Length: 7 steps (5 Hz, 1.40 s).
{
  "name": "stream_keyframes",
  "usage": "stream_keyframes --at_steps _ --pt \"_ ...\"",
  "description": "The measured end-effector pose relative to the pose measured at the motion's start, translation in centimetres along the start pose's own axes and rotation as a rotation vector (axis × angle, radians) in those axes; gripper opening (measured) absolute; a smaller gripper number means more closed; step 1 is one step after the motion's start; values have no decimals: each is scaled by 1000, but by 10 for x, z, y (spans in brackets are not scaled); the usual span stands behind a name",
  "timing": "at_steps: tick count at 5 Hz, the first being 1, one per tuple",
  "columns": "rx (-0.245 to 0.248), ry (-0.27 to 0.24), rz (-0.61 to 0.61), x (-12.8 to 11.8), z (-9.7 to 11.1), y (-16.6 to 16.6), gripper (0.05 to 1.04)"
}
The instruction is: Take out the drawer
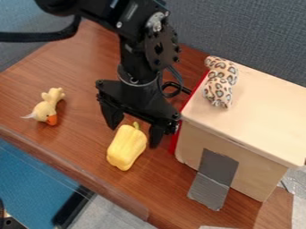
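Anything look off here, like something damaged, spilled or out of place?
The strip of grey tape looks odd: it runs down the side of the pale wooden box with a red edge onto the brown wood-grain table, perhaps a makeshift hold-down. I see no spill or obvious damage.

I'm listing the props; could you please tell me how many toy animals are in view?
2: a yellow toy on the table at the picture's left, and a spotted toy on top of the wooden box. Others could be hidden behind the arm or box.
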<state>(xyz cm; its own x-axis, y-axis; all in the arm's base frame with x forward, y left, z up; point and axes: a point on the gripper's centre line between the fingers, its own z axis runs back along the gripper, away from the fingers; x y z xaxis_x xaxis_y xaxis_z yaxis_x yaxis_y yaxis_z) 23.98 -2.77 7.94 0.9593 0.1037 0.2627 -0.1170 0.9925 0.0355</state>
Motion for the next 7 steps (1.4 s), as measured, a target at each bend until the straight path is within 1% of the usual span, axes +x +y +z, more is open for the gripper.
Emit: stream_keyframes --at_steps 1,3,4,5,6,7 --pt "3 20 -4 -2 -4 0 1001" --pt "9 33 72 41 -20 30 1001" --pt "-13 28 120 64 -31 41 1001" --pt "-50 45 148 78 -49 37 1001" --pt "-66 65 164 90 -68 33 1001" --pt "-55 86 162 96 -84 33 945"
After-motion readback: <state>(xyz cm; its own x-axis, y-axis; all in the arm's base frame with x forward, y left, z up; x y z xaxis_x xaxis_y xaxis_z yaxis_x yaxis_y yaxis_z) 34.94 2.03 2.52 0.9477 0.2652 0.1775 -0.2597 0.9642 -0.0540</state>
